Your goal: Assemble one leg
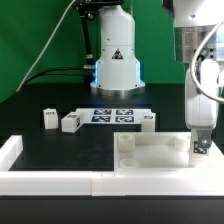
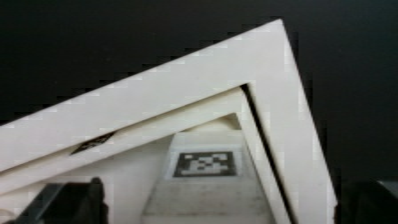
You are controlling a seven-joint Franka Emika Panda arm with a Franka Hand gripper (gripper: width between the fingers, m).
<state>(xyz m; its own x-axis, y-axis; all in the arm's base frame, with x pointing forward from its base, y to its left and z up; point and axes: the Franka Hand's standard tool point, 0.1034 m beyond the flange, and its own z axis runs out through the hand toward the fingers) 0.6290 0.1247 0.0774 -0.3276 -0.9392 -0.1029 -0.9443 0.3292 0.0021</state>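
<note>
Hiding its fingertips, the gripper (image 1: 200, 143) overlaps the panel (image 1: 150, 155).

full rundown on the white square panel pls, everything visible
The white square panel is a wide, flat piece that looks like white plastic, with a raised rim. It lies flat on the black table at the front, toward the exterior view's right, against the white front border. The pincer is down at its right edge; actual contact cannot be told. The wrist view shows one corner close up: stepped rim, a black-and-white marker tag on a separate white block in the corner.
</note>
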